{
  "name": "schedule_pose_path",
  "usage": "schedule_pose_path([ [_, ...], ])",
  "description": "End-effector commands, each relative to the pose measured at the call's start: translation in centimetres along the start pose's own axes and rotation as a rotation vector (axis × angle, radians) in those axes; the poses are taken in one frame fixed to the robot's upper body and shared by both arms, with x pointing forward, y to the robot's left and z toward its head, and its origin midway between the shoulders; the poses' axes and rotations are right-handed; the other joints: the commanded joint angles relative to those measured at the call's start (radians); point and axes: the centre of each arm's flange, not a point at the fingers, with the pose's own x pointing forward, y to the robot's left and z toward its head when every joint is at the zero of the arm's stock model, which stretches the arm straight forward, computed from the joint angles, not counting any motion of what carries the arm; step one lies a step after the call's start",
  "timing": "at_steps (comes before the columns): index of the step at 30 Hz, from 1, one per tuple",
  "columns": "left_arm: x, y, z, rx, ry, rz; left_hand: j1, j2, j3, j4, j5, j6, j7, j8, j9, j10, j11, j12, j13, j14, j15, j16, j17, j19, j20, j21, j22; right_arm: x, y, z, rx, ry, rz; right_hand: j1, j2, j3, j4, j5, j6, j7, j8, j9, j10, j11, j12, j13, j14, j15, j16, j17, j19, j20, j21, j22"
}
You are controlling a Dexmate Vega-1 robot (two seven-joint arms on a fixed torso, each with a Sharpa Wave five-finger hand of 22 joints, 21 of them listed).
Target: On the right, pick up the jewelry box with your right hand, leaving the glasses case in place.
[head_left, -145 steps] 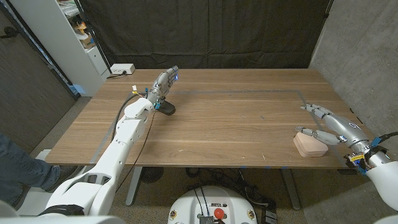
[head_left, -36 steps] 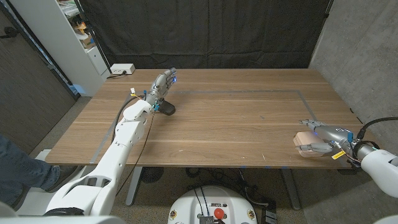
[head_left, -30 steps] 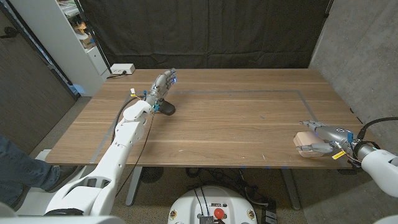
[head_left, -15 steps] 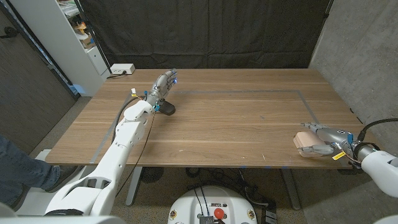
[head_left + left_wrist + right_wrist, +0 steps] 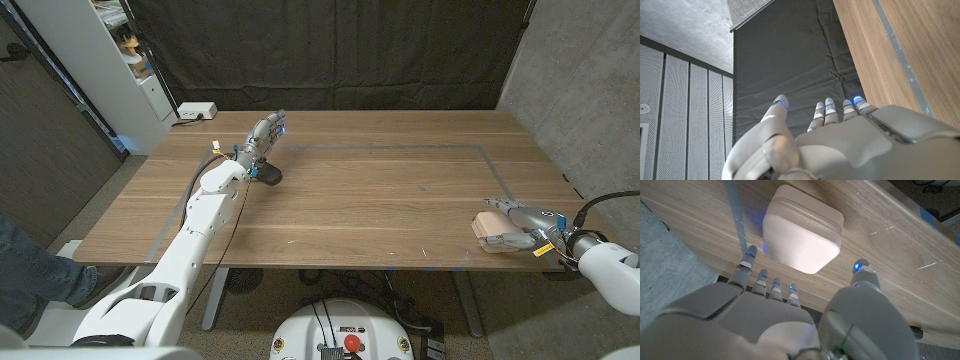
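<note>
My head camera looks down over the whole wooden table (image 5: pixel 380 190), far off, my 2 arms entering from the bottom corners. The camera on my left wrist sits close behind my left hand (image 5: pixel 840 145), facing past my fingertips to a dark curtain (image 5: pixel 790 60). My right wrist camera hovers close behind my right hand (image 5: pixel 790 325), sharing with the head view the pale jewelry box (image 5: pixel 803 235) just beyond my fingertips.

White glossy arm shells lead to a grey metallic left hand (image 5: pixel 263 134) and right hand (image 5: pixel 520 226); fingertips glow blue, black cables run along both wrists.
</note>
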Motion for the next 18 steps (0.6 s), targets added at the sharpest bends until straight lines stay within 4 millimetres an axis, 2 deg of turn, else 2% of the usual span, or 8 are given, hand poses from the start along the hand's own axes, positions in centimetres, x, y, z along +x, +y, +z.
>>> schedule_pose_path([
  [1,0.5,0.0,-0.3,-0.002,0.013,-0.004,-0.002,0.002,0.009,0.001,0.002,0.004,-0.002,0.0,0.003,0.002,0.001,0.003,0.004,0.0,0.007,0.005,0.004,-0.002,0.011,0.006,0.001,0.2,0.4,-0.3,0.009,0.009,0.008,0.017,0.003,-0.001,0.0,0.006,0.002,-0.008,0.005,0.001,0.01,0.006,0.006,0.003,0.009,-0.001,0.006,0.002,0.01,0.001,0.008,0.005],
  [18,1.3,-0.1,-0.5,-0.001,0.028,-0.017,-0.003,0.002,0.009,0.002,0.001,0.003,-0.003,0.0,0.003,0.003,-0.002,0.003,0.004,0.0,0.007,0.005,0.004,-0.003,0.012,0.006,0.002,0.5,1.6,-0.3,0.002,0.018,0.04,0.034,0.009,-0.002,-0.004,0.011,0.007,-0.014,0.007,0.001,0.011,0.006,0.006,0.003,0.007,-0.003,0.006,0.002,0.022,0.001,0.011,0.005],
])
